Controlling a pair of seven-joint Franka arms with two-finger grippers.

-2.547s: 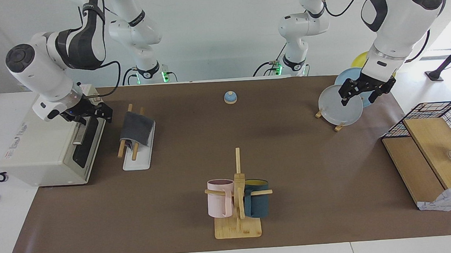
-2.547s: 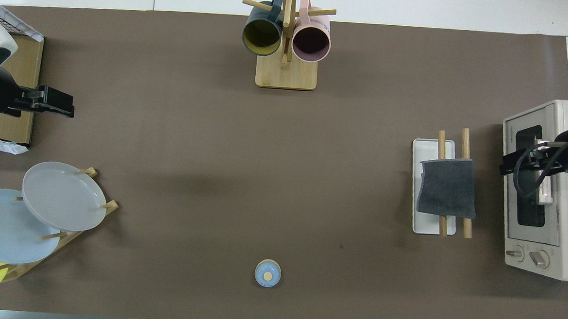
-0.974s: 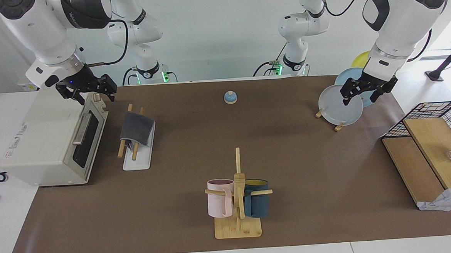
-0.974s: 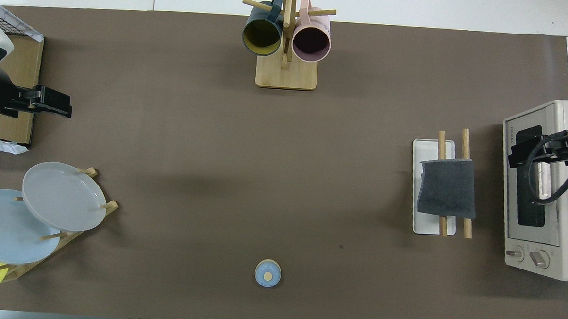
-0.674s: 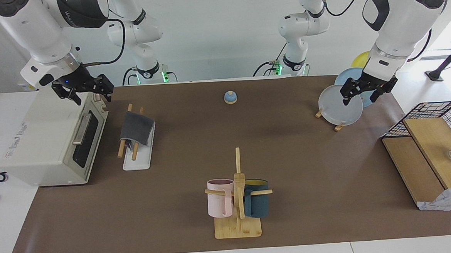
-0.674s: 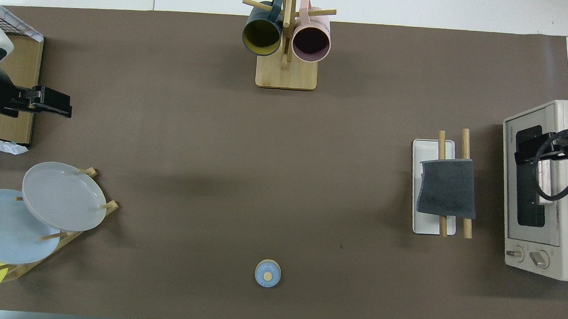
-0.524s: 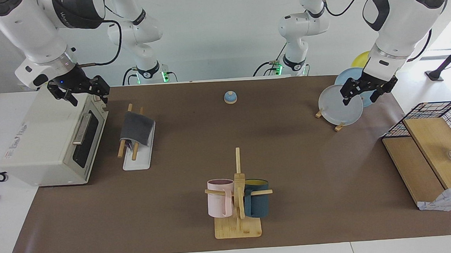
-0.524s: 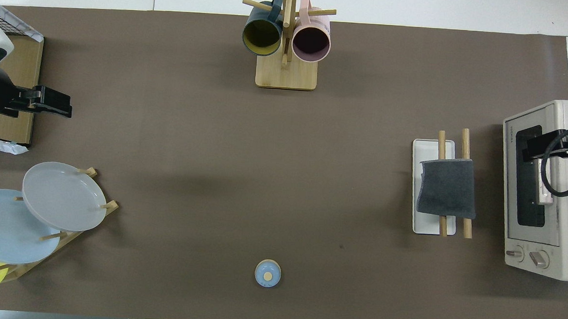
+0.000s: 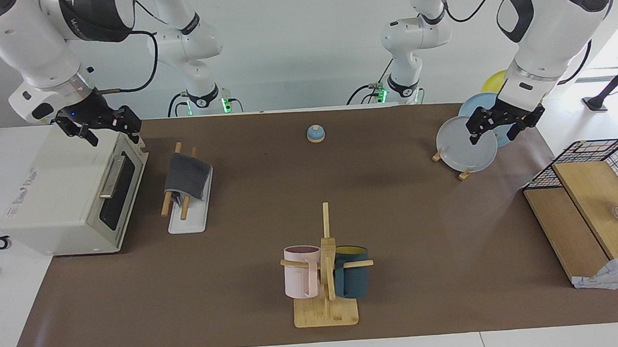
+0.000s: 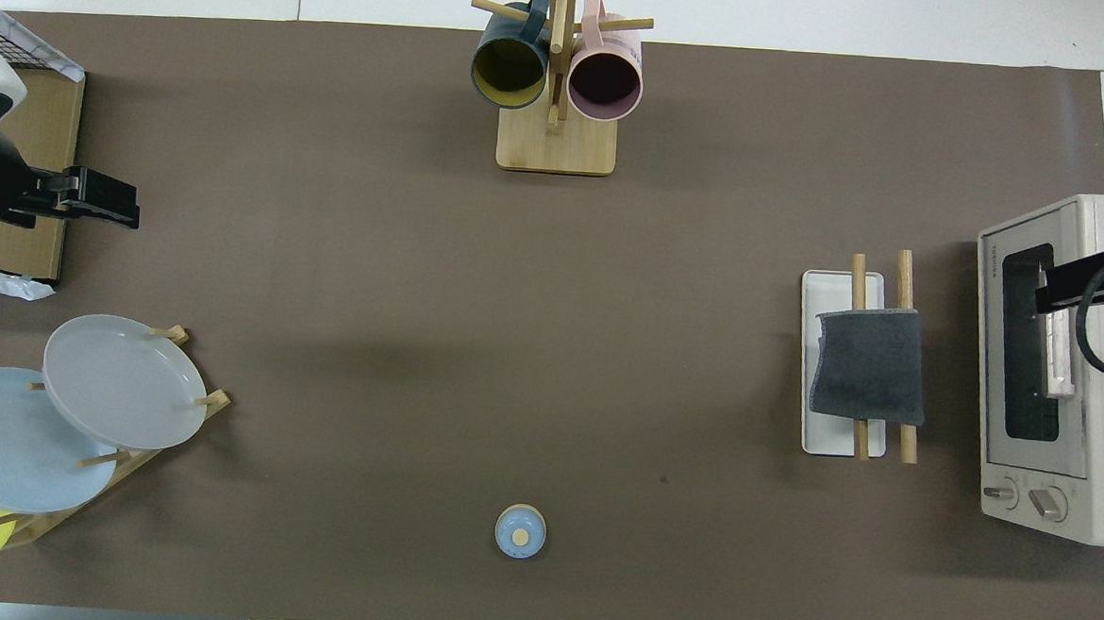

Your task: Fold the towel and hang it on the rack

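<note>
The towel (image 9: 186,174) hangs folded over the rack's two wooden rods, dark grey face out; it also shows in the overhead view (image 10: 870,364). The rack (image 9: 187,222) stands on its white base (image 10: 828,443) beside the toaster oven, toward the right arm's end of the table. My right gripper (image 9: 107,132) is open and empty, raised over the top of the toaster oven, apart from the towel; it also shows in the overhead view (image 10: 1068,285). My left gripper (image 9: 500,129) waits open and empty between the plate stand and the basket, and shows in the overhead view (image 10: 104,209).
A white toaster oven (image 9: 72,196) stands beside the rack. A plate stand (image 9: 466,146) holds grey, blue and yellow plates. A mug stand (image 9: 325,278) with pink and teal mugs, a small blue bell (image 9: 315,134) and a wire-and-wood basket (image 9: 591,201) are also on the brown mat.
My right gripper has risen from beside the rack and moved away from it, over the toaster oven's top. The towel stays on the rods. The left arm has not moved.
</note>
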